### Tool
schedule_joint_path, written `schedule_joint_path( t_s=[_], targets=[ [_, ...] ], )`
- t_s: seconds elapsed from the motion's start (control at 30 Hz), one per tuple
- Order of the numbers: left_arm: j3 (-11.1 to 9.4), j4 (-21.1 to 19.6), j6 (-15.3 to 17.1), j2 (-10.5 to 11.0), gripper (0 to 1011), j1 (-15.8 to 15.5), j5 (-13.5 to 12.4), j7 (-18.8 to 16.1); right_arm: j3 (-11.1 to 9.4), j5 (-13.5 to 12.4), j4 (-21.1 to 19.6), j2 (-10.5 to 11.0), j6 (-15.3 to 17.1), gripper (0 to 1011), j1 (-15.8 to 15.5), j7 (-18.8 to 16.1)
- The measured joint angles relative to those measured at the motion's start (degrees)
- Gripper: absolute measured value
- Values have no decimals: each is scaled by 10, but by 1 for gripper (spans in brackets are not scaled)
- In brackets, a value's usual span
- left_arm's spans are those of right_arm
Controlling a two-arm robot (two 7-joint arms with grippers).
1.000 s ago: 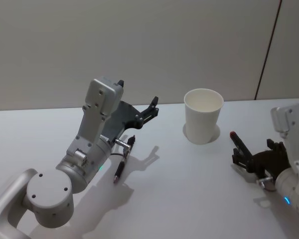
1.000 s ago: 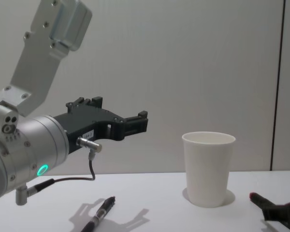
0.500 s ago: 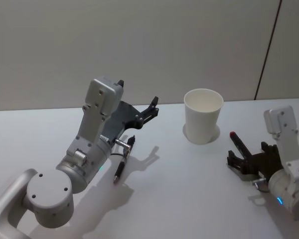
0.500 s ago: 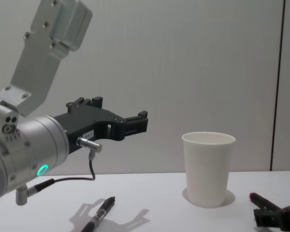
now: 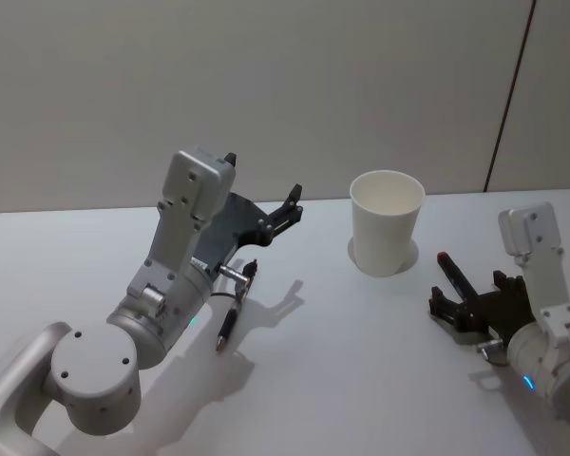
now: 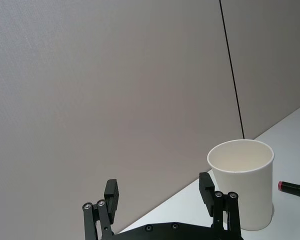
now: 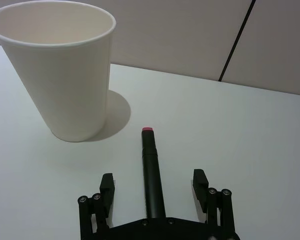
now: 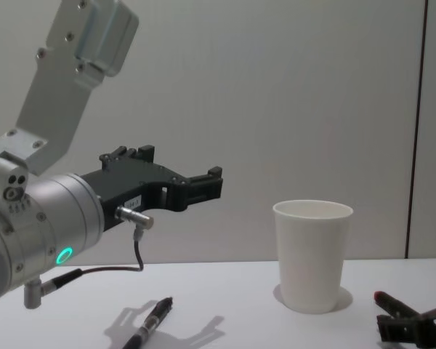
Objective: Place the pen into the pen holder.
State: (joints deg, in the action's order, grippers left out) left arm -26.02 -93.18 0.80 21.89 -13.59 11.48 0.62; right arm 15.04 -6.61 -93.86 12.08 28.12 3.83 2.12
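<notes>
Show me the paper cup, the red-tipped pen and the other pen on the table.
paper cup (image 5: 387, 228): head view, middle of its side wall.
red-tipped pen (image 7: 152, 172): right wrist view, middle of the barrel.
other pen (image 5: 229, 321): head view, lower barrel.

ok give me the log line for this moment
right gripper: open, astride red-tipped pen on table | left gripper: open, raised | pen holder: upright, no pen inside | black pen: on table

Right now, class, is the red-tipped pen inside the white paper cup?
No, the red-tipped pen lies on the table beside the white paper cup, between the open fingers of the right gripper.
</notes>
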Motion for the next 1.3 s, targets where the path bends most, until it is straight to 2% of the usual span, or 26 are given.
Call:
schedule_joint_path(
  t_s=[0.13,0.37,0.47,1.07,1.3],
  targets=[
    [0,0,0,0,1001,0,0,0,1,0,1,-1,0,970,0,-1],
    [0,0,0,0,1001,0,0,0,2,0,2,-2,0,776,1,-2],
    [0,0,0,0,1001,0,0,0,2,0,3,-2,0,739,1,-2],
    [0,0,0,0,1001,0,0,0,1,1,4,-4,-1,622,1,-2],
    [0,0,0,0,1001,0,0,0,-3,-4,5,-6,-1,579,1,10]
  ],
)
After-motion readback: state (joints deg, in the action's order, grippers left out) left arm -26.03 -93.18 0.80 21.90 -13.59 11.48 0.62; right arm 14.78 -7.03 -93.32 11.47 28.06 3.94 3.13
